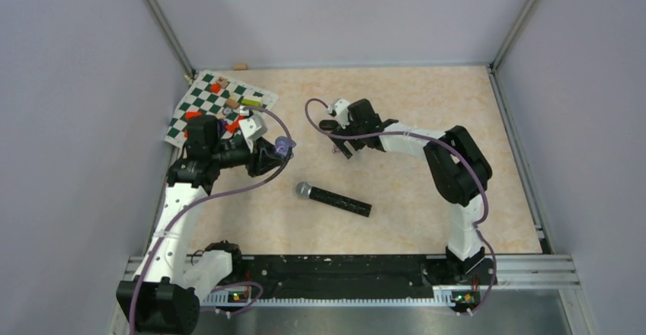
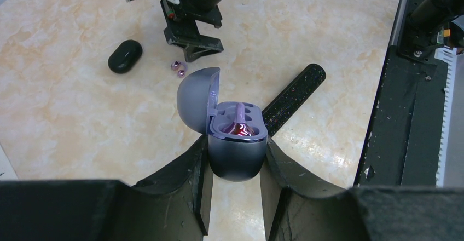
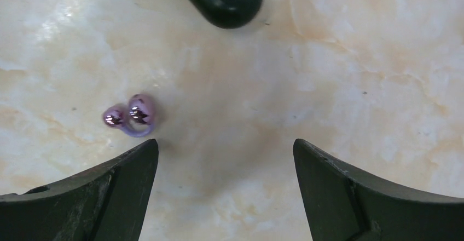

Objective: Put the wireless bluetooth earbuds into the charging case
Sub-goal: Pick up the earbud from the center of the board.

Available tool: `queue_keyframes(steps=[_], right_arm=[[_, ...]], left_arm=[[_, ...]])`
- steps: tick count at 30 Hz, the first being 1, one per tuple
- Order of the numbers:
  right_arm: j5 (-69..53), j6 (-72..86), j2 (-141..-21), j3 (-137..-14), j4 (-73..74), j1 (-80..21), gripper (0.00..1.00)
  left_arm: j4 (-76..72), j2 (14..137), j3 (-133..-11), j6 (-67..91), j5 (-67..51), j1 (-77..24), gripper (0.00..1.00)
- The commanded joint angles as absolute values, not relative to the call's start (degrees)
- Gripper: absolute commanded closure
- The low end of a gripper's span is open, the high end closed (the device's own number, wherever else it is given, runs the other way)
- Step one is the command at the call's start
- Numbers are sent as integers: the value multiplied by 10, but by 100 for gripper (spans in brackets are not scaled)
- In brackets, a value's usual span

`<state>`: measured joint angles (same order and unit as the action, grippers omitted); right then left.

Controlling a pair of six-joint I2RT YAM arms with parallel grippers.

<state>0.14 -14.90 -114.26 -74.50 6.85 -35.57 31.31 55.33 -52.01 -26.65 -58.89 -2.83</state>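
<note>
Earbud (image 2: 239,125) inside case (image 2: 236,159), left-wrist view only

Grey-purple charging case (image 2: 236,161), glossy purple earbud (image 3: 141,111), black microphone (image 1: 339,199), beige marbled table (image 1: 426,99), green-and-white chequered board (image 1: 199,97)

The left hand (image 2: 235,148) is clamped tight, while the right hand (image 3: 224,149) points straight down, spread wide

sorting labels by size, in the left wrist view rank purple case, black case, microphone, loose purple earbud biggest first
1. purple case, nearest the camera so inflated
2. microphone, partly hidden
3. black case, near tie with microphone's visible part
4. loose purple earbud
</note>
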Motion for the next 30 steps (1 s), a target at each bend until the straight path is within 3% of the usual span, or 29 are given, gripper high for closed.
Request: queue_keyframes(steps=[1, 22, 30], right_arm=[[4, -144, -1120, -738, 71, -322, 9], [-211, -152, -1069, -692, 5, -300, 13], [-194, -155, -1122, -742, 42, -322, 14]], left_arm=[[290, 551, -517, -266, -608, -23, 100], [286, 555, -513, -264, -619, -18, 100], [286, 558, -513, -264, -622, -15, 100]])
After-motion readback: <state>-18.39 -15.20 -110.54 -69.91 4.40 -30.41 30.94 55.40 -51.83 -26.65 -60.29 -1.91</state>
